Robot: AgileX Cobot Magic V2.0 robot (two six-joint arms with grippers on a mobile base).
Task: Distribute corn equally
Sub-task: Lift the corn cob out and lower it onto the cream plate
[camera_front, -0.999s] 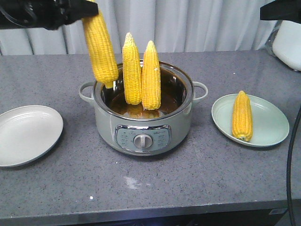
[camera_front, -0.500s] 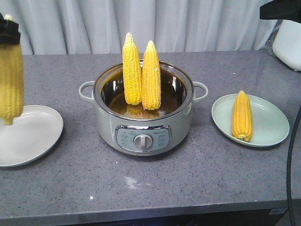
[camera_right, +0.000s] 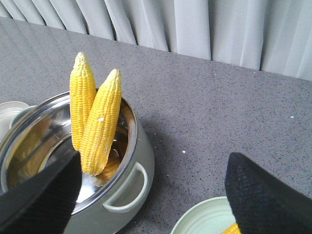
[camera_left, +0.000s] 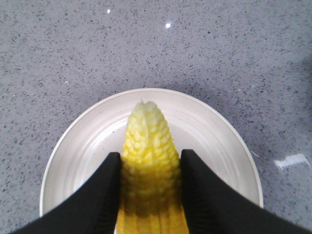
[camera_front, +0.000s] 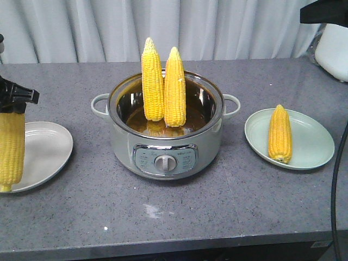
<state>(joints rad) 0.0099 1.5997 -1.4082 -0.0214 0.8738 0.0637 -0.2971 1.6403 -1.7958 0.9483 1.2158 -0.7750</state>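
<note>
My left gripper (camera_left: 151, 156) is shut on a corn cob (camera_left: 148, 131), which hangs tip down over the white plate (camera_left: 83, 146). In the front view this cob (camera_front: 12, 155) dangles at the far left, its tip close to that plate (camera_front: 51, 144); whether it touches I cannot tell. Two cobs (camera_front: 153, 81) (camera_front: 175, 89) stand upright in the pot (camera_front: 166, 147). Another cob (camera_front: 280, 133) lies on the green plate (camera_front: 312, 141) at the right. My right gripper (camera_right: 153, 156) is open and empty, high up at the far right.
The pot sits mid-table with side handles (camera_front: 231, 103) and a front dial (camera_front: 164, 162). A curtain hangs behind the grey counter. A white object (camera_front: 334, 49) stands at the far right back. Part of the right arm (camera_front: 326, 11) shows at the top right.
My left gripper carried its cob from above the pot leftward, then down over the white plate. The other cobs and the right gripper stayed put.
</note>
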